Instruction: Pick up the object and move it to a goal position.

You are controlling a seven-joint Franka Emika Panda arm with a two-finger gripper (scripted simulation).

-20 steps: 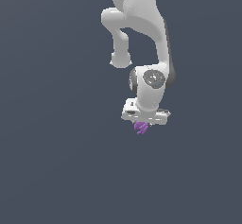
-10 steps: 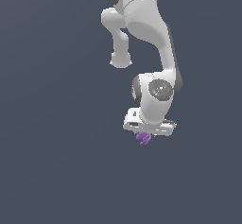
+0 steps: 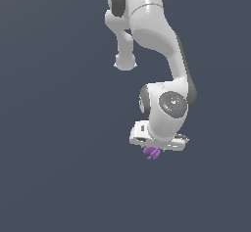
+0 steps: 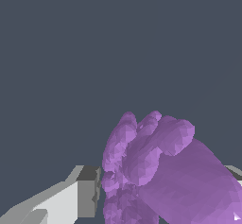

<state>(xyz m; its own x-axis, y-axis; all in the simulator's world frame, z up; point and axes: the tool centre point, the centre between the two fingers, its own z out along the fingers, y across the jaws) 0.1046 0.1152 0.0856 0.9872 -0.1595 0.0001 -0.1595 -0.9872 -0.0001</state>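
We have the purple object (image 3: 152, 152) pinched in our gripper (image 3: 156, 150) fingers; pickup looks done; reaching the unseen goal remains.

No text, label, brand, number or sign can be read in either view; only plain, unmarked surfaces are shown.

A lumpy purple object (image 4: 156, 176) sits between the gripper (image 4: 160, 190) fingers (image 4: 75, 194).
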